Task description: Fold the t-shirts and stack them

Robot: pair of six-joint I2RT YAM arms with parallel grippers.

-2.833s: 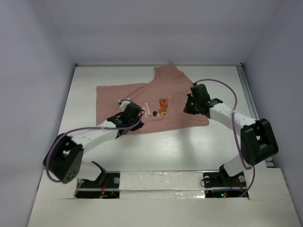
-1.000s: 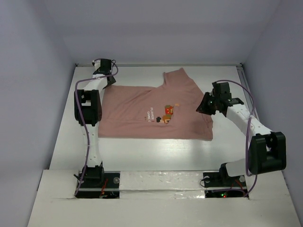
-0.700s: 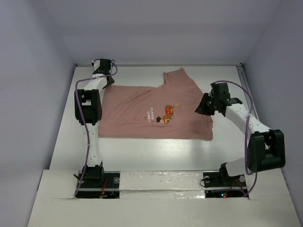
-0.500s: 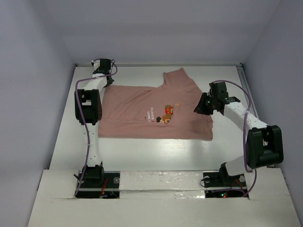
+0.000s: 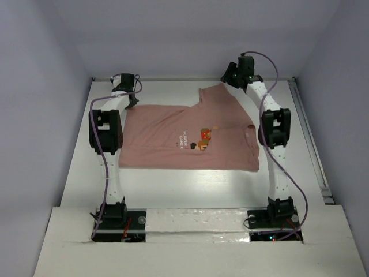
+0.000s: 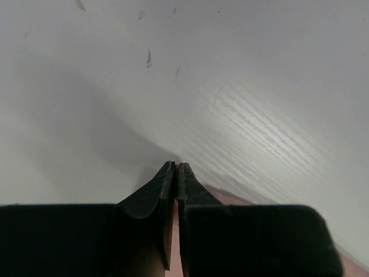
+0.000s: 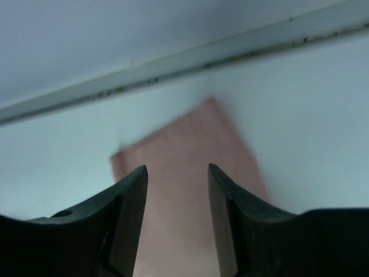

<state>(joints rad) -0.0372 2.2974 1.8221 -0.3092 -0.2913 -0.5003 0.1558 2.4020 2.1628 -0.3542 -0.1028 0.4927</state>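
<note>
A dusty-pink t-shirt (image 5: 173, 135) lies spread flat, chest graphic (image 5: 202, 137) up, on the white table (image 5: 184, 187). My left gripper (image 5: 129, 99) is at the shirt's far left corner. In the left wrist view its fingers (image 6: 176, 166) are pressed together on the tabletop with a sliver of pink cloth (image 6: 173, 228) pinched between them. My right gripper (image 5: 227, 79) hovers at the back, over the sleeve (image 5: 214, 92) that points toward the rear wall. In the right wrist view that gripper (image 7: 177, 167) is open, and the blurred pink sleeve (image 7: 184, 144) lies below the gap.
The rear wall's base seam (image 7: 173, 64) runs just beyond the sleeve. Grey side walls close in the table on the left and right. A metal rail (image 5: 307, 130) borders the right edge. Both arm bases (image 5: 115, 216) stand at the near edge.
My right arm has swung from the shirt's right edge up to the far sleeve, and its jaws have widened. The left gripper has moved to the shirt's far left corner and is shut, as before.
</note>
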